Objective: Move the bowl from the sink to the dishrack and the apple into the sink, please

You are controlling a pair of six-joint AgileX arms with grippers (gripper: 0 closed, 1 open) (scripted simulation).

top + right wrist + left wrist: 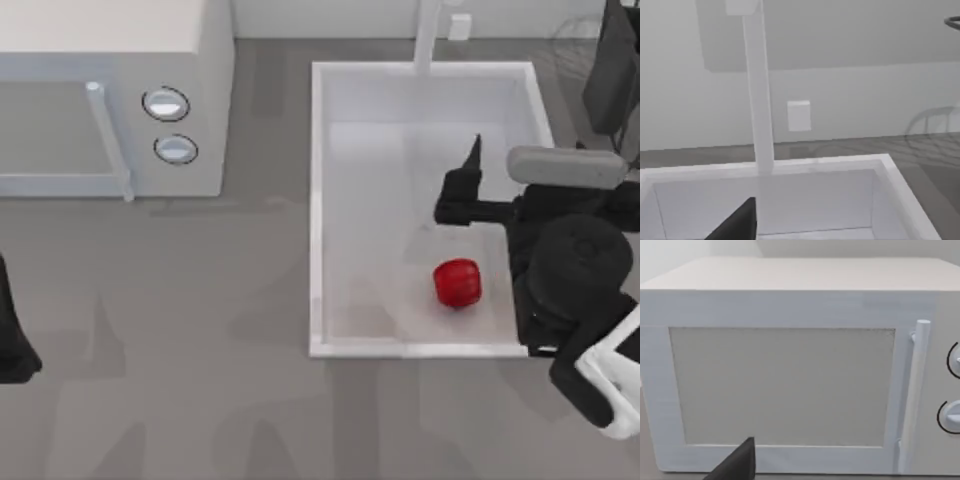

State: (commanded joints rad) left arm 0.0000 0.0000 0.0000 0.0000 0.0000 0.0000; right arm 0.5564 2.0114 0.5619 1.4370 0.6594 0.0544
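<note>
The red apple point(458, 283) lies free on the floor of the white sink point(318, 200), near its front edge. My right gripper point(472, 162) hovers open over the right half of the basin, farther back than the apple and apart from it, holding nothing. In the right wrist view one dark finger point(742, 220) points toward the sink's far wall point(815, 200) and the faucet post point(760, 100). Thin wire of the dishrack point(585, 30) shows at the back right, partly behind my right arm. The bowl is out of view.
A white microwave point(110, 90) with two knobs stands at the back left; the left wrist view faces its door point(785, 385), with one dark finger point(737, 465) low in that picture. My left arm point(12, 340) is parked at the table's left edge.
</note>
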